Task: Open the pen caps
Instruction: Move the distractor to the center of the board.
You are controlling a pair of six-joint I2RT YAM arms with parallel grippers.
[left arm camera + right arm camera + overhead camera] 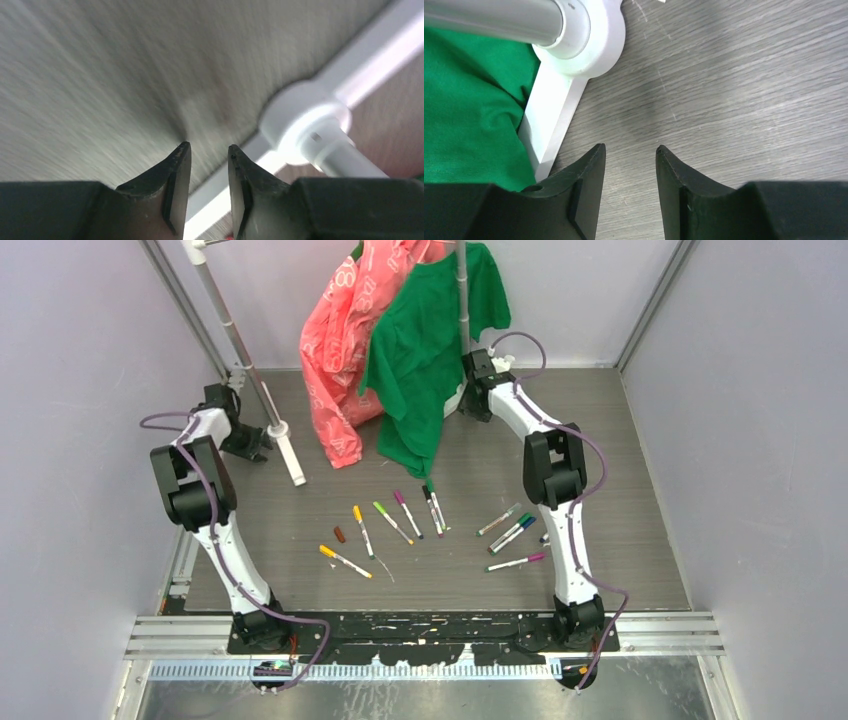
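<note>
Several pens lie capped on the table's middle in the top view: an orange-tipped pen, a yellow one, a green one, a magenta one and a dark pair. More lie to the right, among them a green one and a purple one. A loose brown pen cap lies by the orange pen. My left gripper is open and empty at the far left, away from the pens. My right gripper is open and empty at the far side.
A white rack pole leans at the back left, with its foot beside my left gripper. A pink garment and a green shirt hang at the back. A second pole base is by my right gripper.
</note>
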